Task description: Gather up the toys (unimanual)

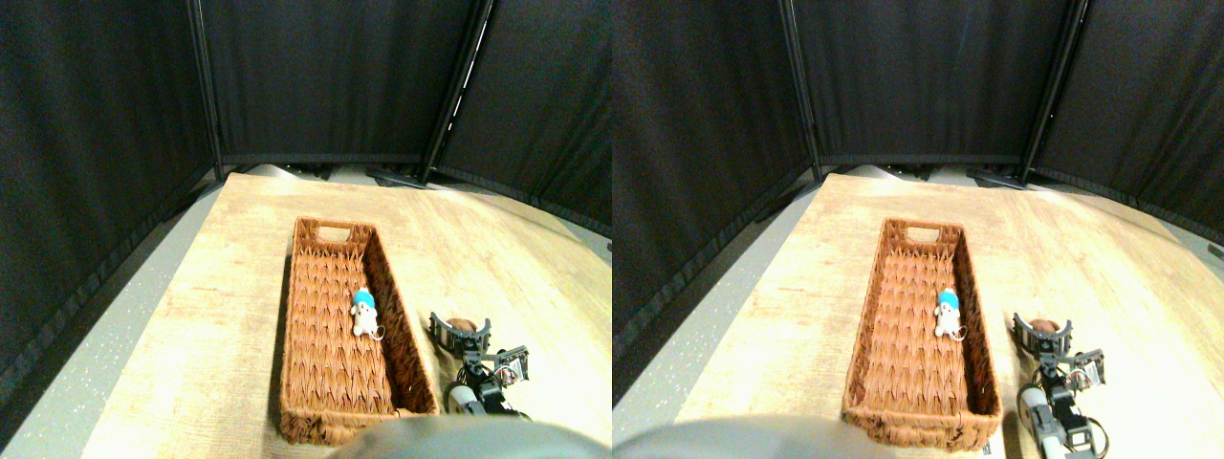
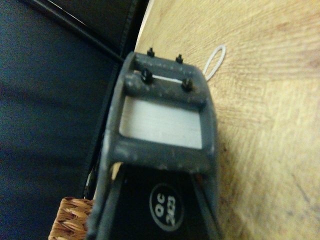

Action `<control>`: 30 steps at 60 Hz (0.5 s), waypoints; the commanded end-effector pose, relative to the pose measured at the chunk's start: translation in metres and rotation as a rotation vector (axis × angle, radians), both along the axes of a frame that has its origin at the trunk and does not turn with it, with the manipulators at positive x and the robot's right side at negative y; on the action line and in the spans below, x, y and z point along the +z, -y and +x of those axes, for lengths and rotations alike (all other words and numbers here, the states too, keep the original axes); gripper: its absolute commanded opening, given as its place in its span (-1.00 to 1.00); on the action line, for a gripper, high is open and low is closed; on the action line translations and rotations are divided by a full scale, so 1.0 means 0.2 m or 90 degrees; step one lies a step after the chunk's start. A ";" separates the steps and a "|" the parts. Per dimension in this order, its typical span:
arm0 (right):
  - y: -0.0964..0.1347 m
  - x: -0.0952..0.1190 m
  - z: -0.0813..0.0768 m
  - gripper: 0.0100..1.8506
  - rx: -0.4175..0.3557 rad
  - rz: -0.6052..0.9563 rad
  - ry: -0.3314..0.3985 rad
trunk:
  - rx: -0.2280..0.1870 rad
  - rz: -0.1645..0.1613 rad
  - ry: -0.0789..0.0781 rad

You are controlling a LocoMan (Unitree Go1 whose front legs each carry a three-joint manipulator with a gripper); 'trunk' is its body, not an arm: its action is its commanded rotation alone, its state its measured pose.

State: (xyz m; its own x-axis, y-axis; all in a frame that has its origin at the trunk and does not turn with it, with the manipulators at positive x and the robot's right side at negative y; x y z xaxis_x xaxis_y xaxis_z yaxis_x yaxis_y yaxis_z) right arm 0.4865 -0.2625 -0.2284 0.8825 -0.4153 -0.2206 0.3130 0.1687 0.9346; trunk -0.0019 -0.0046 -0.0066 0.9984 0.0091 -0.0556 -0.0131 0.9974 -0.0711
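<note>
Light wood-grain bench (image 1: 239, 287) under the fingers, black curtain panels (image 1: 335, 76) on dark poles (image 1: 206, 86) well beyond them, grey speckled floor (image 1: 86, 363) alongside.

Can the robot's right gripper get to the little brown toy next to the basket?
Probably yes. The right gripper already sits right at the brown toy on the table, outside the basket, with nothing between them. Whether its jaws have closed on the toy can't be told.
</note>
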 end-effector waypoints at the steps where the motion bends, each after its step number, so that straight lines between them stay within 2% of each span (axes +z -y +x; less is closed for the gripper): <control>1: 0.00 0.01 0.01 -0.20 -0.024 -0.012 0.018 | -0.002 -0.010 -0.009; 7: 0.00 0.01 0.02 -0.18 -0.030 -0.009 0.022 | -0.003 -0.009 -0.011; 23: -0.01 0.01 0.03 -0.44 -0.064 -0.030 0.035 | -0.005 -0.009 -0.012; 25: -0.01 0.01 0.03 -0.56 -0.076 -0.059 0.034 | -0.006 -0.008 -0.012; 28: -0.03 0.03 0.03 -0.93 -0.096 -0.129 0.018 | -0.007 -0.007 -0.013; 30: -0.03 0.03 0.03 -0.93 -0.096 -0.129 0.018 | -0.007 -0.007 -0.013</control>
